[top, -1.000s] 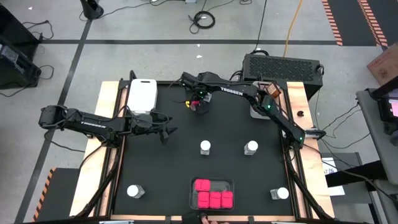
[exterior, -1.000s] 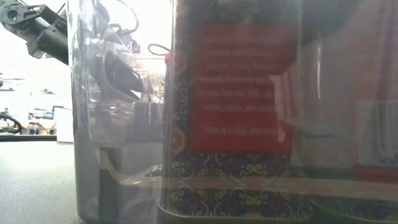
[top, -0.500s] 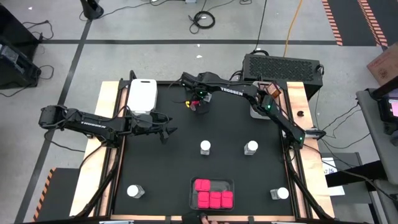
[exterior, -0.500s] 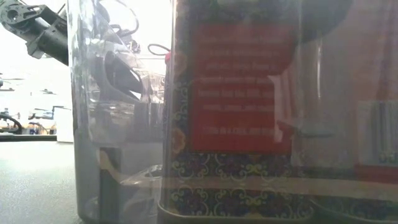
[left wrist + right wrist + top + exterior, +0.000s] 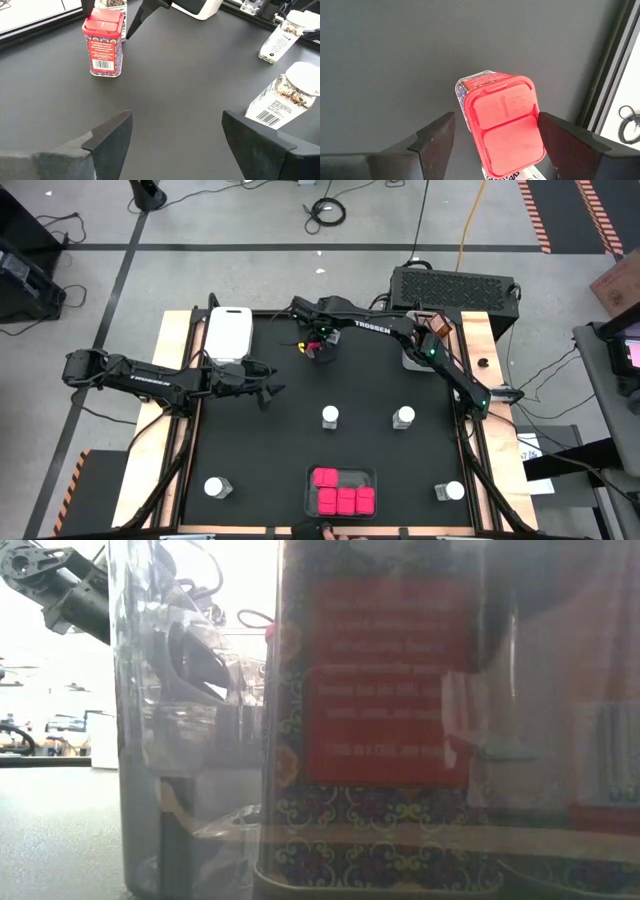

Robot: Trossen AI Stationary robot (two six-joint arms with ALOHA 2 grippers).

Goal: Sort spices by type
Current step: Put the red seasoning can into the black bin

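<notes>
Right end effector [image 5: 492, 145]: fingers wide, straddling a pink box [image 5: 502, 122] near the far edge of the surface [image 5: 300, 440], not closed on it
Left end effector [image 5: 172, 137]: fingers wide and empty, by the left edge near the white tray [image 5: 228, 333]
Pink boxes [image 5: 340, 492]: four in a clear tray at the near edge
White-lid jars: two mid-surface [image 5: 330, 416], one near each near corner

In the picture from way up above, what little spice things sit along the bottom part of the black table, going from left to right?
White-lidded jar near the left edge → clear tray holding pink spice boxes → white-lidded jar near the right edge.
</notes>
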